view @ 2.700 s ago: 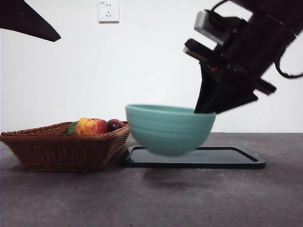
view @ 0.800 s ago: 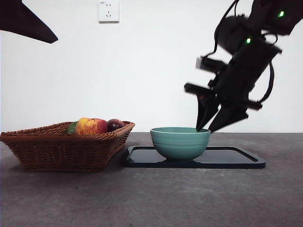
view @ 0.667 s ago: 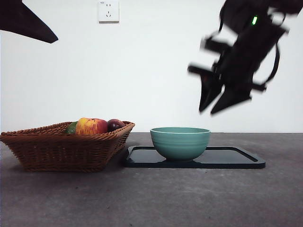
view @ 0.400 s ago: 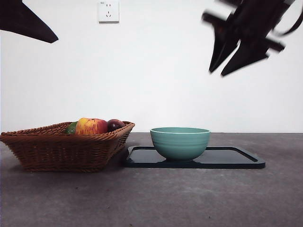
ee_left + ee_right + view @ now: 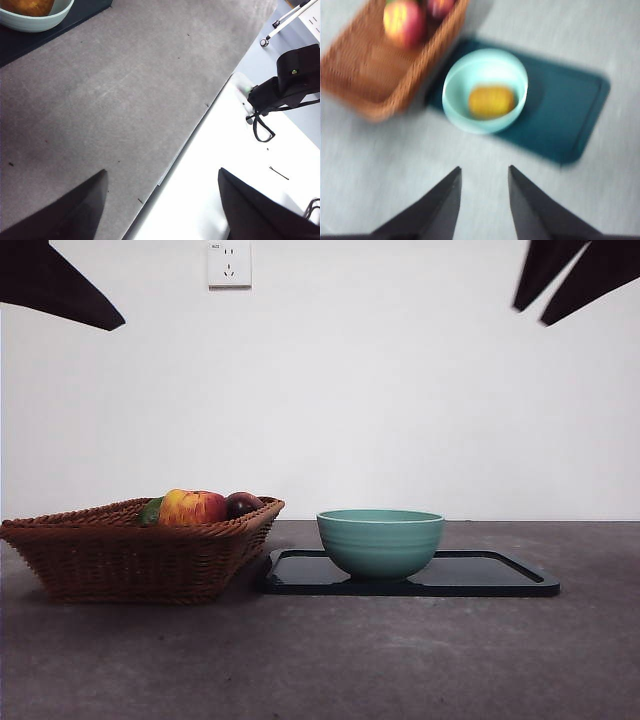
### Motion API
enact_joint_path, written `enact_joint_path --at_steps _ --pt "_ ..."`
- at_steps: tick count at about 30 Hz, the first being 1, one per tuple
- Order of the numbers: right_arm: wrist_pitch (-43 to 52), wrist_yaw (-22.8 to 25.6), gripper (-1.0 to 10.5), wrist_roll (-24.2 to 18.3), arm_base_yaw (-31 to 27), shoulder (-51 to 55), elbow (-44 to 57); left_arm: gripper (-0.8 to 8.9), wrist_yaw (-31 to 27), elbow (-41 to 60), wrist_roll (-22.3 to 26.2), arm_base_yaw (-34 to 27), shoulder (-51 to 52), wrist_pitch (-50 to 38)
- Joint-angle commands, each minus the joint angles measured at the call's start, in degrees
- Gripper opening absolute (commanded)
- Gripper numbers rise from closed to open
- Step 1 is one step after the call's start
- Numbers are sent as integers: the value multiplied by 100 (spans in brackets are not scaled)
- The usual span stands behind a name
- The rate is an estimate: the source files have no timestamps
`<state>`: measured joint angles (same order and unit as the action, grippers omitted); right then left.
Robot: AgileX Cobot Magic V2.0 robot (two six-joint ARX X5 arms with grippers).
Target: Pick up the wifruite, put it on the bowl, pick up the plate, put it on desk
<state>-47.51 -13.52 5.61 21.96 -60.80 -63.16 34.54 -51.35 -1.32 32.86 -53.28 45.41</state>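
Right gripper [image 5: 482,200] hangs high above the desk [image 5: 320,660], its two black jaws parted with nothing between them; in the front view it shows only as dark tips at the top right corner [image 5: 572,278]. Left gripper [image 5: 160,205] waits off to the side, jaws wide apart and empty, over the desk's edge. On the desk sit a brown wicker basket [image 5: 120,555] holding a red-yellow apple [image 5: 192,507] and a dark purple fruit [image 5: 243,503], and just beside it a dark rectangular tray [image 5: 500,575]. The teal bowl [image 5: 380,540] stands on the tray's basket-side end, and the wifruite [image 5: 491,101] already lies inside the bowl, well below the right gripper. Nothing remains, I judge, to be grasped: the bowl with the fruit has already been set down on the tray, and the right gripper is drawing away.
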Motion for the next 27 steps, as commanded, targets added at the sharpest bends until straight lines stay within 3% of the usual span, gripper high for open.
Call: enact_joint_path --at_steps 1,6,13,27 --pt "-17 -52 151 -142 94 297 162 344 31 -33 92 42 -22 -50" --pt "35 -581 151 -142 225 951 774 344 31 -31 90 42 -22 -120" --pt "35 -951 150 -157 358 1565 1537 344 28 -33 90 42 -22 -181" --pt "90 -962 150 -160 378 1753 1703 344 28 -31 90 42 -22 -173"
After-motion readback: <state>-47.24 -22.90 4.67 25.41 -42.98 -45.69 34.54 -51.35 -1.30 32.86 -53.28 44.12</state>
